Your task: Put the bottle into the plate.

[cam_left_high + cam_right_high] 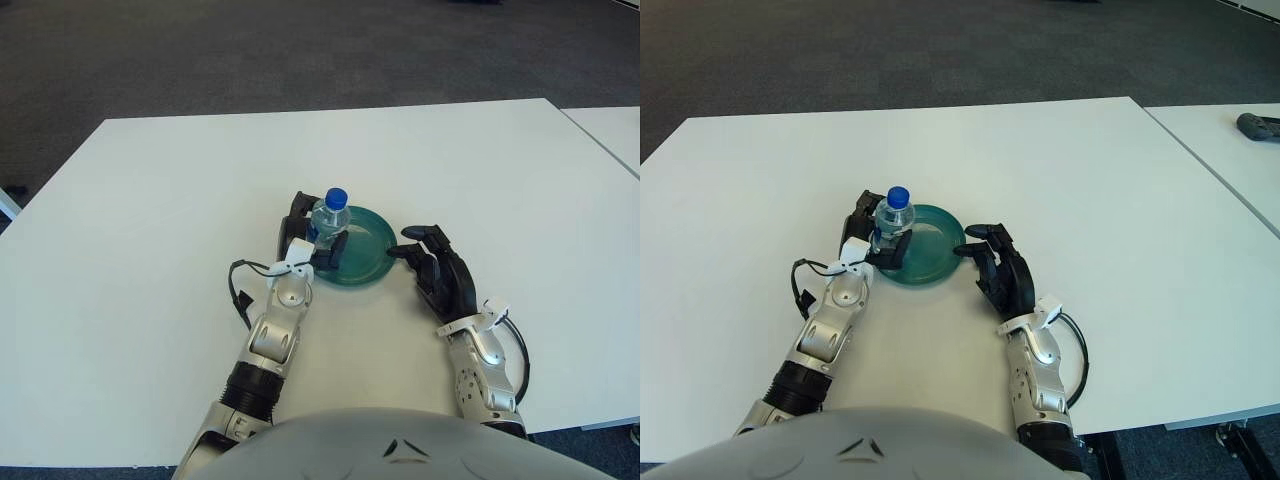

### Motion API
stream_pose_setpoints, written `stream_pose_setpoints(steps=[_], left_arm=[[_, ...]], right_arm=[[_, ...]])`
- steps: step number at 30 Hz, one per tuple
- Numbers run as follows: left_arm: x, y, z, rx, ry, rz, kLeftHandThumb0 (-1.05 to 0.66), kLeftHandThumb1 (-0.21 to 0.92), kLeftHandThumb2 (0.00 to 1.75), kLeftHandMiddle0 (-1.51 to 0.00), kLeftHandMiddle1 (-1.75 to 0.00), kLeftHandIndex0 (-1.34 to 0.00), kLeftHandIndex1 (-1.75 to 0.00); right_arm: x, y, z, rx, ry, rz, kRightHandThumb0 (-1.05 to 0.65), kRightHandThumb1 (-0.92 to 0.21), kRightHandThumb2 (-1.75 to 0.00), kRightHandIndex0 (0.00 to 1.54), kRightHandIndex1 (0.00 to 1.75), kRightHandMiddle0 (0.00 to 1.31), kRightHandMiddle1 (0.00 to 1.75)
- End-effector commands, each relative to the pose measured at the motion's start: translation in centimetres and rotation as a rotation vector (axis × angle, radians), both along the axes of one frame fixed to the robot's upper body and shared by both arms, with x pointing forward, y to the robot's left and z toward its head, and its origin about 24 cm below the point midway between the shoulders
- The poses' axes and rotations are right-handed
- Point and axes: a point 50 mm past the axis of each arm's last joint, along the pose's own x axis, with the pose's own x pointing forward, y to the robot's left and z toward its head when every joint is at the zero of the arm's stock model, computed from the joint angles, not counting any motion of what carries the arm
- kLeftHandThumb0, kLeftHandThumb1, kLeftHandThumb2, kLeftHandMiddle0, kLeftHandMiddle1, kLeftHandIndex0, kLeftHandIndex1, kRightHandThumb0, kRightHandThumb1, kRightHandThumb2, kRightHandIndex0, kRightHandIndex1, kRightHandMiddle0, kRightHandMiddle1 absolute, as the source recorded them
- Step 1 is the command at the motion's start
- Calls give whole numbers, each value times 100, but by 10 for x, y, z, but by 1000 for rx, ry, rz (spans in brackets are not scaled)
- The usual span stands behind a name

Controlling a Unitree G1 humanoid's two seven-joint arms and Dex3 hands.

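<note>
The left hand (312, 243) has its fingers clamped on the clear, blue-capped bottle (329, 220), upright at the green plate's (368, 250) 9 o'clock edge. The right hand (438, 275), fingers loosely apart, is at 3 o'clock.

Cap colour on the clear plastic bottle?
Blue cap on the clear plastic bottle, clearest in the left eye view.
</note>
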Motion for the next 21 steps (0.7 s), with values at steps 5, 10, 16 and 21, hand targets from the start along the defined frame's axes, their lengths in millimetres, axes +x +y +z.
stream_pose_setpoints(steps=[5,10,16,21], left_arm=[[11,-17,15,-25,-71,1,-48,28,136,-114,-175,-64,-175],[16,-18,13,-22,-75,5,-48,28,136,-114,-175,-63,-175],[19,-20,13,-22,-65,-6,-48,28,136,-113,-175,-63,-175],[20,-21,13,-16,-53,-11,-48,28,136,-114,-175,-63,-175]], right_arm=[[-26,8,-32,17,187,3,-79,-92,-49,21,140,20,129],[-27,9,-32,17,187,3,-79,-92,-49,21,140,20,129],[-28,12,-32,17,187,3,-79,-92,-49,21,140,20,129],[-30,13,-32,17,187,3,-79,-92,-49,21,140,20,129]])
